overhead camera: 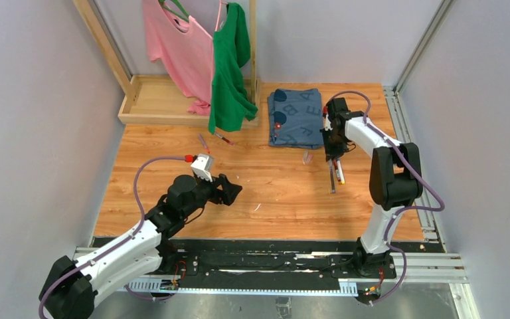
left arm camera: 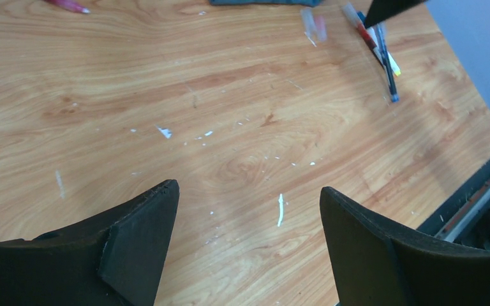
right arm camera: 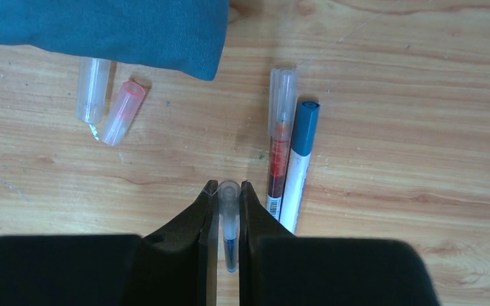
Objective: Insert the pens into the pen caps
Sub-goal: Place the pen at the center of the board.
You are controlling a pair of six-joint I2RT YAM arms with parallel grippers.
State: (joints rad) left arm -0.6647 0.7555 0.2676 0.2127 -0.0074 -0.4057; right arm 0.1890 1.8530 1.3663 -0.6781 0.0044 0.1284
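Clear plastic shows a dark tip inside the cap of the pen (right arm camera: pixel 229 220) clamped between the right gripper's (right arm camera: pixel 228 190) jaws over the wooden table (right arm camera: pixel 408 83). Just beside it lie a capped red pen (right arm camera: pixel 278 159) and a blue-capped white pen (right arm camera: pixel 297 175), touching side by side. An empty clear cap (right arm camera: pixel 92 89) and an empty pink cap (right arm camera: pixel 122 112) rest at a blue cloth's (right arm camera: pixel 102 25) edge. The left gripper (left arm camera: pixel 249 190) hovers, jaws wide apart.

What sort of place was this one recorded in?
Most likely a robot lab test cell, not a home: plain grey walls box in a wooden tabletop, metal rails run along its edge, and a clothes rack with shirts stands at the back.
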